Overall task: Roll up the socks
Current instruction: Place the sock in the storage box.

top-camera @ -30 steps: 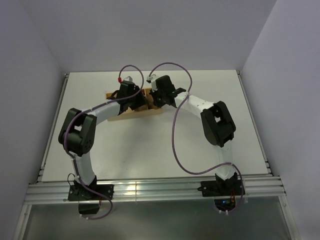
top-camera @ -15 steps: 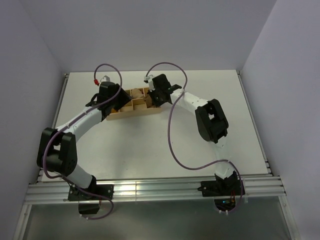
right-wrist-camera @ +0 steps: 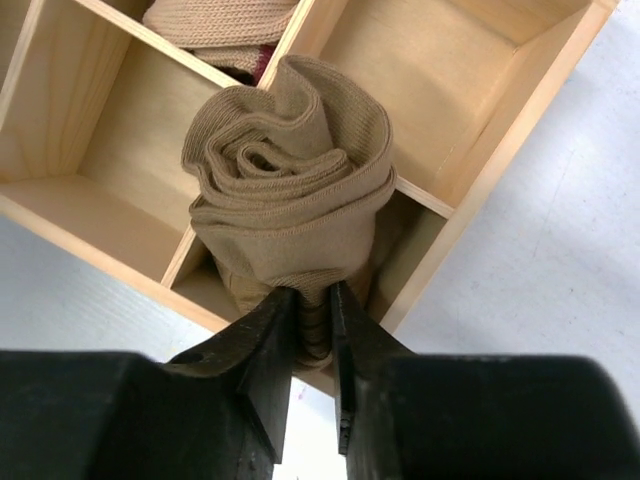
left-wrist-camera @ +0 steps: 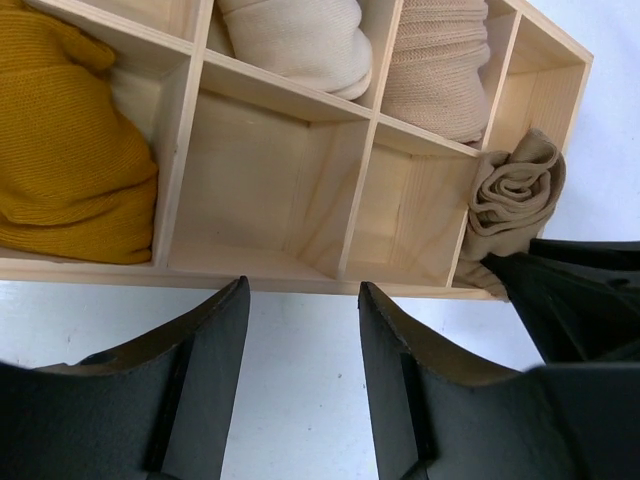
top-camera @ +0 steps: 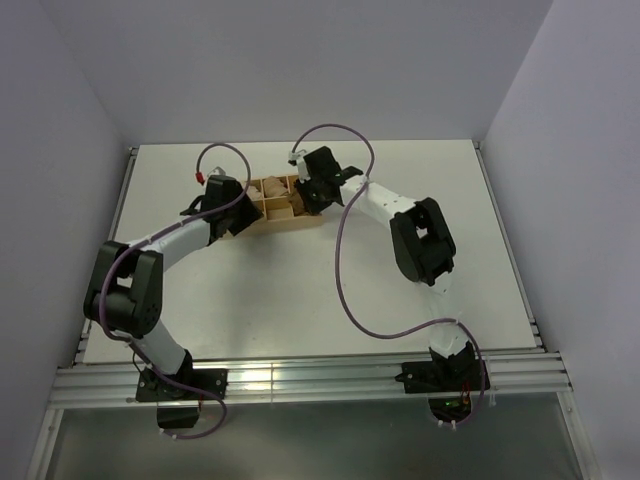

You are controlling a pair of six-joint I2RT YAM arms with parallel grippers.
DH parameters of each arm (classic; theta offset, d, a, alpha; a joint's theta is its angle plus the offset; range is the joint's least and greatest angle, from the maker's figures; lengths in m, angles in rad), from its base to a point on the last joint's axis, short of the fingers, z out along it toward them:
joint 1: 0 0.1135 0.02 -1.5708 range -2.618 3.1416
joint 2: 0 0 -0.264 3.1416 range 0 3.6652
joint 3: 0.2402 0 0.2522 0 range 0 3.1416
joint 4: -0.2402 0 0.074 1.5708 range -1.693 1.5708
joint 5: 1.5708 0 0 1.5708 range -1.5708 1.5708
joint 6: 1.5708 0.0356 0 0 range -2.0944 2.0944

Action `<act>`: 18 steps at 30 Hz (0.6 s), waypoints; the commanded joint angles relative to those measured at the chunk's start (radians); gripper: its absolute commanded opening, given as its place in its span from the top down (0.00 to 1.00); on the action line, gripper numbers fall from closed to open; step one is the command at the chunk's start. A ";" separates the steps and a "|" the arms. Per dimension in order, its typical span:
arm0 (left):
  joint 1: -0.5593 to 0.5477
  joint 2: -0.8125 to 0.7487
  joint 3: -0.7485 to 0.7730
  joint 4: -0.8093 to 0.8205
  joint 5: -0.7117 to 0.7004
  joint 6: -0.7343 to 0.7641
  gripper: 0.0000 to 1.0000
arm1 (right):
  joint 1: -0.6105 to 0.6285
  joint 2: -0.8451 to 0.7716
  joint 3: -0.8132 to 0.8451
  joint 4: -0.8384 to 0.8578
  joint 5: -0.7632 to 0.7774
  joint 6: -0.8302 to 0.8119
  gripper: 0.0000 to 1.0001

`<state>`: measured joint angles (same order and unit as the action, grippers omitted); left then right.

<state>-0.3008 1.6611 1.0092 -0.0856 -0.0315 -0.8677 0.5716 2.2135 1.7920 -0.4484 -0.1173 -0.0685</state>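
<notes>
Right hand (right-wrist-camera: 310,298): opening at the base of the rolled olive-brown sock (right-wrist-camera: 295,185), centre frame, over a divider of the wooden box (left-wrist-camera: 270,180).
Left hand (left-wrist-camera: 302,295): half open, holding nothing, poised just outside the box's long wall above the desk (left-wrist-camera: 300,410).
Mustard sock (left-wrist-camera: 65,170): bunched in the compartment at upper left of the left wrist view.
Pale bundles (left-wrist-camera: 300,40): two, in compartments along that view's top edge.

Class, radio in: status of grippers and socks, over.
Left gripper open, by wooden box. Right gripper opening at rolled olive sock, over box. Mustard sock in compartment. Nothing blocking.
</notes>
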 commanded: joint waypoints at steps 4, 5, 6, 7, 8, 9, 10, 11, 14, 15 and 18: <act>0.000 0.054 0.029 0.032 -0.034 0.044 0.47 | 0.005 -0.112 0.015 -0.042 -0.036 0.012 0.66; 0.000 0.063 0.034 0.032 -0.036 0.045 0.48 | 0.007 -0.118 0.023 -0.041 -0.036 0.013 0.66; 0.000 0.069 0.035 0.029 -0.036 0.045 0.48 | 0.007 -0.133 0.020 -0.039 -0.032 0.015 0.65; 0.000 0.072 0.038 0.032 -0.038 0.045 0.48 | 0.007 -0.143 0.017 -0.024 -0.035 0.016 0.63; -0.001 0.078 0.042 0.033 -0.036 0.047 0.48 | 0.007 -0.152 0.006 -0.016 -0.038 0.016 0.62; -0.001 0.080 0.045 0.033 -0.036 0.049 0.48 | 0.005 -0.162 0.007 -0.015 -0.038 0.016 0.61; -0.001 0.083 0.046 0.032 -0.038 0.052 0.48 | 0.005 -0.164 0.012 -0.024 -0.033 0.015 0.60; -0.001 0.085 0.048 0.033 -0.039 0.053 0.48 | 0.007 -0.166 0.020 -0.026 -0.032 0.015 0.60; -0.001 0.091 0.054 0.038 -0.036 0.061 0.48 | 0.007 -0.182 0.008 0.006 -0.025 0.019 0.59; -0.001 0.089 0.055 0.038 -0.035 0.064 0.48 | 0.007 -0.190 0.001 0.023 -0.027 0.019 0.59; -0.001 0.072 0.055 0.044 -0.038 0.073 0.48 | 0.007 -0.207 -0.019 0.097 -0.018 0.024 0.59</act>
<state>-0.3008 1.7195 1.0462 -0.0319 -0.0532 -0.8272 0.5720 2.0846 1.7870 -0.4404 -0.1406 -0.0566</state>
